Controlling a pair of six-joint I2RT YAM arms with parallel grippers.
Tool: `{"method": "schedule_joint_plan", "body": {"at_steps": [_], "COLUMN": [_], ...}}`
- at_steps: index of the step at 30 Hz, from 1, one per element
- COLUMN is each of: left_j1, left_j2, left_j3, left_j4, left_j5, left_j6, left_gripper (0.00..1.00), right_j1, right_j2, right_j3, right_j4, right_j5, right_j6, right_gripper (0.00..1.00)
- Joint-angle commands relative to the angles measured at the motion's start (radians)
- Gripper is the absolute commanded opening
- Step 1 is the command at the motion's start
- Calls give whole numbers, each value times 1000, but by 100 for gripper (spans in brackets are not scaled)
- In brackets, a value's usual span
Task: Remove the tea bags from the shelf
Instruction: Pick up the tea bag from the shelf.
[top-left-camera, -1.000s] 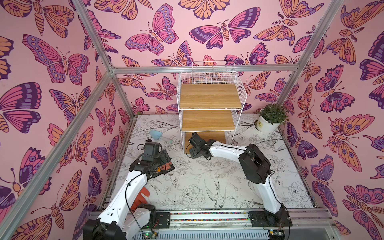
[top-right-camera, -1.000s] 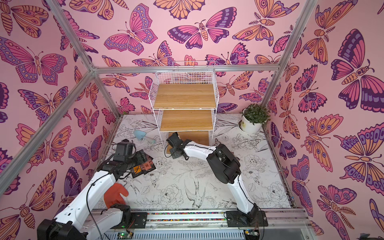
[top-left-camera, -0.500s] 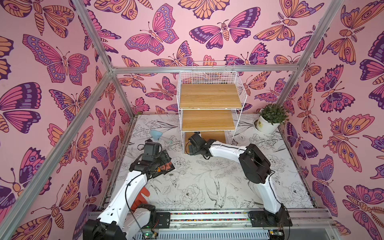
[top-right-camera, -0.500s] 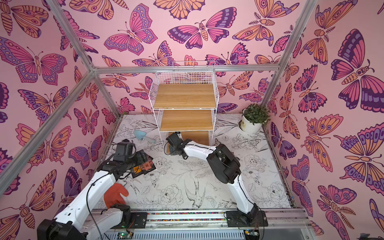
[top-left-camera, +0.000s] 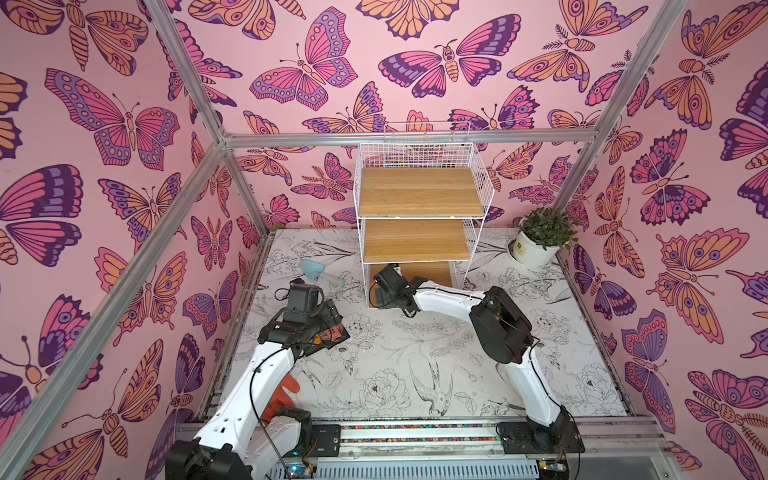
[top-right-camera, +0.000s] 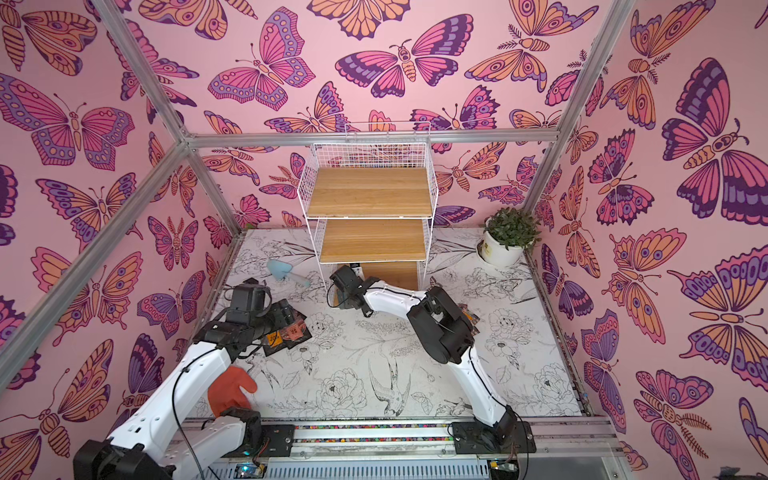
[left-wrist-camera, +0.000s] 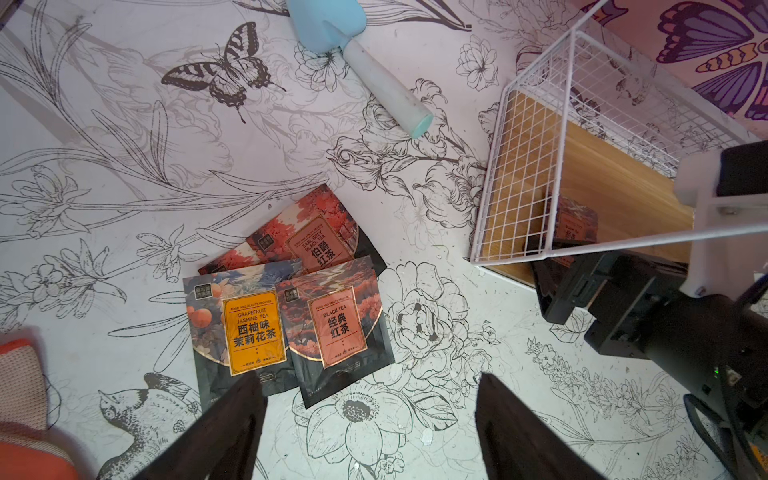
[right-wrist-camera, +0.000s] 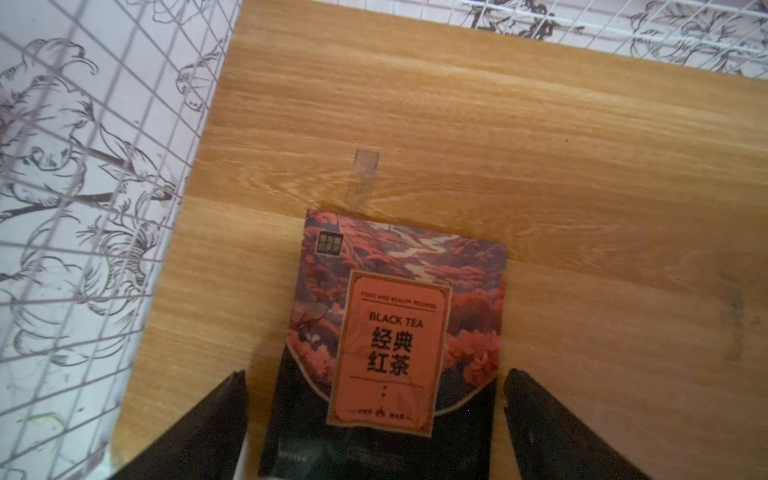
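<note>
The shelf (top-left-camera: 419, 195) (top-right-camera: 370, 195) stands at the back of the table, and its two upper boards are bare. One red black-tea tea bag (right-wrist-camera: 395, 332) lies flat on the bottom board. My right gripper (right-wrist-camera: 376, 415) reaches into that tier (top-left-camera: 382, 297); it is open, a finger on each side of the sachet, with a gap on both sides. The same sachet shows through the wire in the left wrist view (left-wrist-camera: 575, 224). Three tea bags (left-wrist-camera: 291, 299) (top-left-camera: 328, 332) lie overlapping on the table. My left gripper (left-wrist-camera: 370, 415) hovers open just beside them, holding nothing.
A light blue trowel (top-left-camera: 320, 274) (left-wrist-camera: 361, 54) lies left of the shelf. A white plant pot (top-left-camera: 536, 241) stands at the back right. An orange glove (top-left-camera: 282, 395) lies near the left arm's base. The shelf's wire side panels (right-wrist-camera: 83, 208) flank the right gripper.
My right gripper has shifted slightly further back in the shelf's bottom tier. The left arm and the pile on the table have not moved.
</note>
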Motion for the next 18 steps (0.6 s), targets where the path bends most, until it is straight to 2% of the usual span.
{"method": "schedule_joint_plan", "body": {"at_steps": [1, 10, 14, 18], "left_j1": [8, 8, 7, 8], "left_j2": [-12, -35, -45, -56], "left_j3": [-17, -31, -36, -43], "left_j4": [7, 4, 5, 4], "left_j5": [-1, -8, -9, -12], "left_j6": [3, 4, 1, -1], "left_gripper": [83, 83, 83, 83], "right_j1": [-4, -25, -34, -36], "right_j2": [41, 49, 41, 60], "right_j3": [34, -5, -24, -20], "right_j4": [-60, -123, -147, -192], "right_j5": [16, -57, -88, -107], "right_j6": [15, 110, 113, 110], "right_gripper": [99, 91, 86, 76]}}
